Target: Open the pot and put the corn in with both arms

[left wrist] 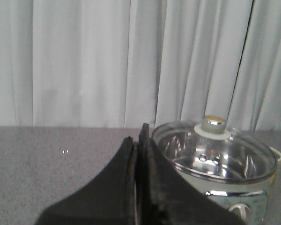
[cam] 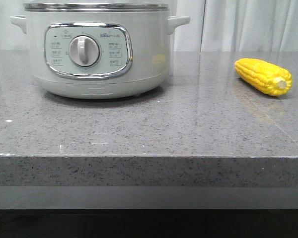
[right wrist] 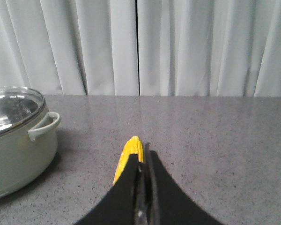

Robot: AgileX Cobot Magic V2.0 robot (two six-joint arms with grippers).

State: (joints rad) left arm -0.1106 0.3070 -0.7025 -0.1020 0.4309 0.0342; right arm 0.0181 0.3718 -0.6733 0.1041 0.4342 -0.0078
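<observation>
The corn [cam: 264,76] lay on its side on the grey countertop [cam: 139,129], well apart from the pot [cam: 97,49] and off to the robot's right, its long axis running slantwise with the pale stub end turned toward the front edge. In the right wrist view the same cob [right wrist: 130,154] sat just beyond the tips of the right gripper [right wrist: 144,154], its length running away from them, so the coming pick looked to turn on that arm, plainly the nearer one. Its jaws were pressed together with nothing between them, and would in my judgement have to spread before they could straddle the cob. The pot stood at the left of the counter, its control panel and dial [cam: 84,51] facing forward. Its glass lid [left wrist: 215,152] was still seated on the rim, with the knob [left wrist: 215,124] on top. The left gripper [left wrist: 136,140] was pointed toward the pot from its near side, jaws likewise closed and empty, the lid knob off beyond its tips. Counted: one cob, one pot, one lid, two handles on the pot, two grippers.
</observation>
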